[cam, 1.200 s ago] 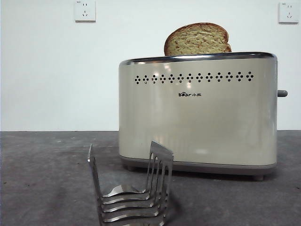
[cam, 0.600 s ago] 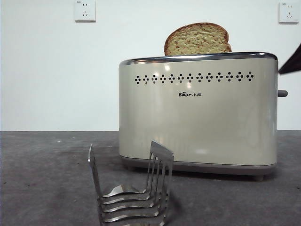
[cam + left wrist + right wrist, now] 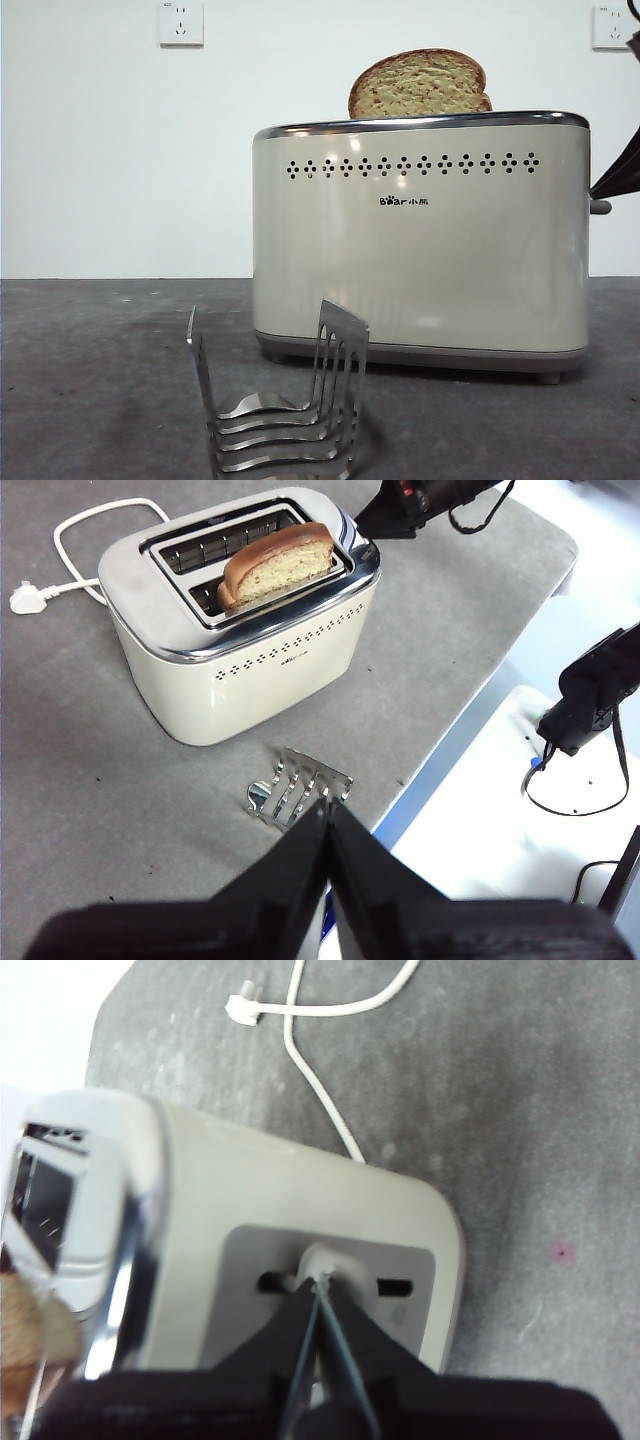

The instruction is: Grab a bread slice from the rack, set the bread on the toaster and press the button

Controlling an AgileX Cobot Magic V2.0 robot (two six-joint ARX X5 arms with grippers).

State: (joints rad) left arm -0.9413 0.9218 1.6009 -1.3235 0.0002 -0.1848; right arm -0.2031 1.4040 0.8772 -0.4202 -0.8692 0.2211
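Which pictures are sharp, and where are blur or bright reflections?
Front view: sharp; soft highlights on the large cream-beige boxy toaster. Left wrist view: sharp; strong glare on its chrome top rim. Right wrist view: blurred overall, the chrome rim washed out; the right gripper at the small grey lever button.

Right claw (image 3: 622,172): absent from the front view a second ago, a dark tip at the right edge level with the toaster's (image 3: 420,240) top rim half a second ago, now lower along that edge and larger. Its tip has come down onto the button (image 3: 600,207) on the toaster's narrow side. Right wrist view: closed jaws meet at the knob. Button sits slightly lower than before, about a knob's thickness down from its earlier height.
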